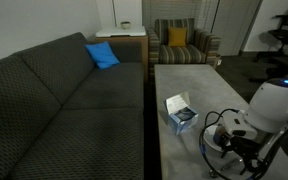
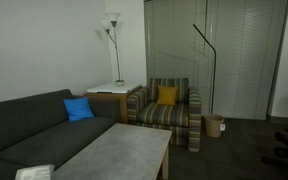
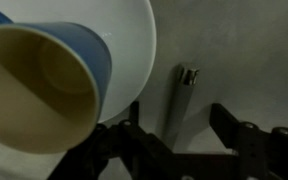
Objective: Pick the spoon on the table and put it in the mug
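gripper: seen in the wrist view, the gripper (image 3: 182,135) hangs low over the table (image 3: 254,50), its two dark fingers (image 3: 231,122) spread wide and holding nothing.
spoon: the spoon (image 3: 182,98) lies flat on the grey top. only its slim silvery handle shows, running up between the two fingers with a gap on either side. its bowl end is hidden behind the gripper body.
mug: the dark blue mug (image 3: 39,90), pale inside, sits on the white saucer (image 3: 134,35) at the left of the wrist view. its mouth faces the camera and it looks empty.
spacing: the spoon handle rests just beside the saucer's rim, not touching it, and apart from the mug.
arm: in an exterior view the white arm (image 1: 269,105) bends down over the near end of the long table. the spoon cannot be made out there.
also on the table: a white-and-blue box (image 1: 180,112) sits near the arm.
room: a dark sofa (image 1: 54,90) with a blue cushion (image 1: 102,55) runs along the table, and a striped armchair (image 1: 181,45) with a yellow cushion (image 1: 176,37) stands at the far end.
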Action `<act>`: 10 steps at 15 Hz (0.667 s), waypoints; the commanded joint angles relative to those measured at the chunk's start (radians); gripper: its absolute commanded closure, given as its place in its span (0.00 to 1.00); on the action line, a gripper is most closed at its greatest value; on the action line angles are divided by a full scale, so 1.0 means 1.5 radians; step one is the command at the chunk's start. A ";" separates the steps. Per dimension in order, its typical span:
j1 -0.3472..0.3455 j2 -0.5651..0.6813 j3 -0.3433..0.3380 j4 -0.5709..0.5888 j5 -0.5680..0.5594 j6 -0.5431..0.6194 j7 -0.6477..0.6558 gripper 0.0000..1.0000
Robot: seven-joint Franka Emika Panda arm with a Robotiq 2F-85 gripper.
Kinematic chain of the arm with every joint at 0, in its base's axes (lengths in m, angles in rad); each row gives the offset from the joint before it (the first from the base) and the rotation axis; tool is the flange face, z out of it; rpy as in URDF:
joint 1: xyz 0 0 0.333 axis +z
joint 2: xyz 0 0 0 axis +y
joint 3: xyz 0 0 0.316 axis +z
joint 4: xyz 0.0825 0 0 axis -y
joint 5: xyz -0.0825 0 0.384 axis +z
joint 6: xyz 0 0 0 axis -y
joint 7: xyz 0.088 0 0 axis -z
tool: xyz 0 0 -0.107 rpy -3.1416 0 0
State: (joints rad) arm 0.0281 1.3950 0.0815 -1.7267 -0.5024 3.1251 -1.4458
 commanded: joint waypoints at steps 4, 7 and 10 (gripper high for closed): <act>-0.023 0.016 -0.018 -0.012 -0.001 0.014 0.008 0.45; -0.024 0.017 -0.019 -0.013 -0.002 0.016 0.015 0.52; -0.024 0.015 -0.021 -0.017 -0.001 0.017 0.019 0.70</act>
State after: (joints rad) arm 0.0050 1.3804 0.0786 -1.7528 -0.5025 3.1404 -1.4186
